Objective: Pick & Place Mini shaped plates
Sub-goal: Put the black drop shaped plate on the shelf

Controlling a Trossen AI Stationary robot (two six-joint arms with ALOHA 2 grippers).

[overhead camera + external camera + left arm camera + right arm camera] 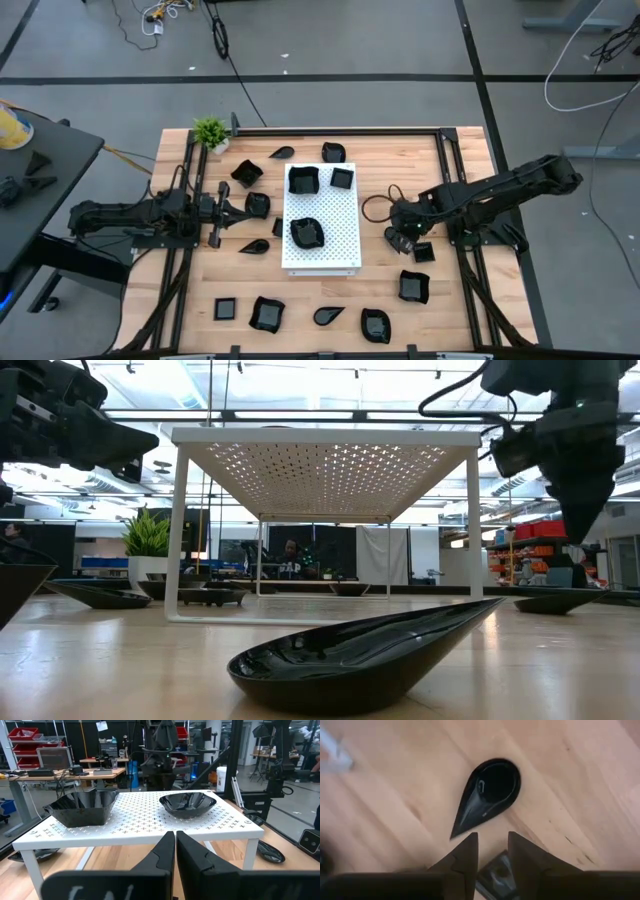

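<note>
Resting on the white board [335, 235] are three black plates [307, 232], others scattered over the table [460, 310], while the right gripper [405, 240] hangs partly open beside a square plate [424, 253], holding nothing, and the left gripper [248, 208] waits closed.

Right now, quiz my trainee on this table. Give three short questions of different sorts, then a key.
1. How many mini plates sit on the white board?
2. True or false: the left claw is shut and holds nothing.
3. The potted plant stands: A on the table's left side, B on its right side, C on the board.

Key: 1 three; 2 true; 3 A.
</note>
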